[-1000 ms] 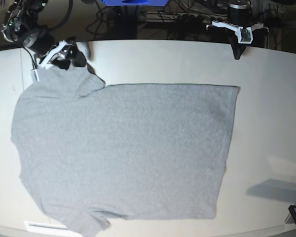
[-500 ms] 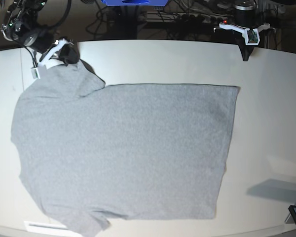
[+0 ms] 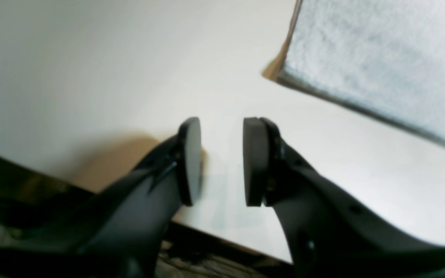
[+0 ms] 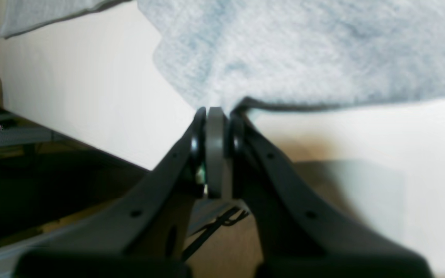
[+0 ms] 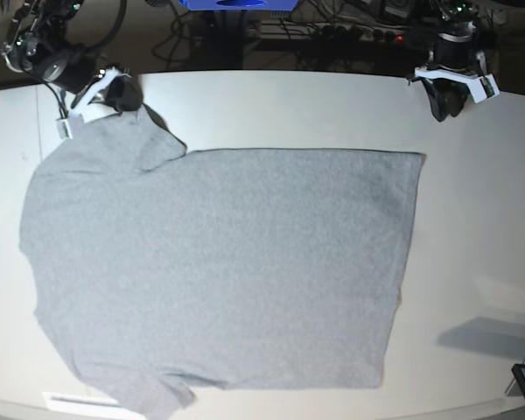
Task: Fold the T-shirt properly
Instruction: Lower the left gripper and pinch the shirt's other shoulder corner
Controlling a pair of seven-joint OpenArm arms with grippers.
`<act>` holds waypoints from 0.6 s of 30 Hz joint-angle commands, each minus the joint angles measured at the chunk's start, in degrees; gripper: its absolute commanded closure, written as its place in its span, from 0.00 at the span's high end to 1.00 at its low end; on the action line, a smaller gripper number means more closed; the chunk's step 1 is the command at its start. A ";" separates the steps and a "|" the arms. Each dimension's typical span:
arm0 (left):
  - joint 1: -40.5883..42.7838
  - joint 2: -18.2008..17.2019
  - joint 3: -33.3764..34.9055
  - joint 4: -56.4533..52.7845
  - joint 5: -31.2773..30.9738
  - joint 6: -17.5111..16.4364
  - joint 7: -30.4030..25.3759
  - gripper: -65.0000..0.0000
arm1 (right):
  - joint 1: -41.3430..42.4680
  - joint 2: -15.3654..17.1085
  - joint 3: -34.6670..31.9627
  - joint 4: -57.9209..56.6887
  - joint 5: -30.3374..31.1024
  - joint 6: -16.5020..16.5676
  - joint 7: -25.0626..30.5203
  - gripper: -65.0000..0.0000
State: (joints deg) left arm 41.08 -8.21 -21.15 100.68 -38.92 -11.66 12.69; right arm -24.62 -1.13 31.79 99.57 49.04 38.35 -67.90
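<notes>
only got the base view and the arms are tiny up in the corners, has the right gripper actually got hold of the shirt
Observer: Yes. In the right wrist view the right gripper is shut, with the edge of the T-shirt pinched between its pads.
Operator: is that edge lifted or flat
Observer: A little raised just beside the pads, with a dark shadow under the hem there.
Operator: and the left one, holding anything
Observer: No. In the left wrist view the left gripper has a gap between its pads with bare table showing through it.
Operator: how near the shirt is it
Observer: Apart from it; the nearest shirt corner lies ahead and to the upper right, untouched.
</notes>
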 commanded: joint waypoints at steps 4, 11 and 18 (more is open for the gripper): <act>-2.53 -0.72 -4.13 0.11 -4.20 -3.50 5.82 0.30 | -0.13 0.38 0.08 0.69 0.15 0.20 -0.37 0.00; -9.65 -0.63 -6.06 -1.30 -8.25 -3.59 17.60 0.30 | -0.13 0.38 0.08 0.69 0.06 -0.06 -0.45 0.00; -13.34 -0.45 -5.71 -1.30 -8.34 -3.59 22.52 0.30 | -0.13 0.38 0.08 0.69 0.06 -0.06 -0.54 0.00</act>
State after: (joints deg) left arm 27.44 -7.99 -26.48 98.54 -46.65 -15.00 36.05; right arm -24.62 -1.10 31.79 99.57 49.12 38.33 -68.12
